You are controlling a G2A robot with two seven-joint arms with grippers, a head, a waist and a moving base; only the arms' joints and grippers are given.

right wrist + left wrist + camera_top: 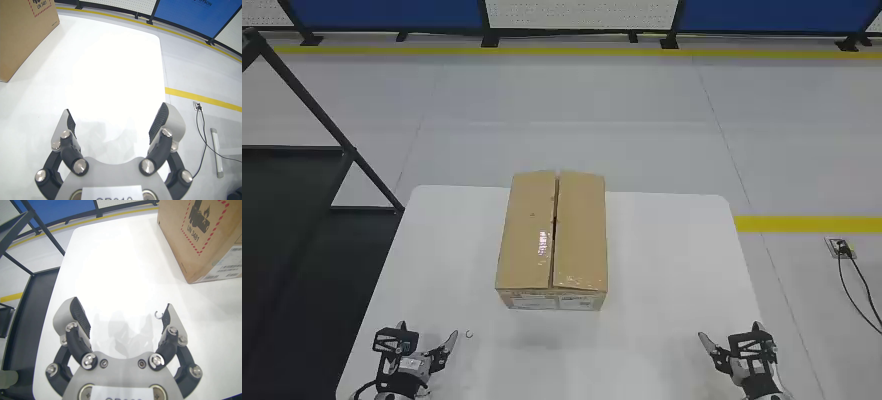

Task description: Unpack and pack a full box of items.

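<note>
Top view: box well beyond parted jaws

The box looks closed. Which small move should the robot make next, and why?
Probably bring the left gripper toward the top seam of the box: its flaps lie shut, and the right gripper is open, empty and apart from it too.

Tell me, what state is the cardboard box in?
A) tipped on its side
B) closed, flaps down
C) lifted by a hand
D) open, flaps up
B: the box stands on the table with both top flaps folded flat, meeting along the middle seam.
</note>
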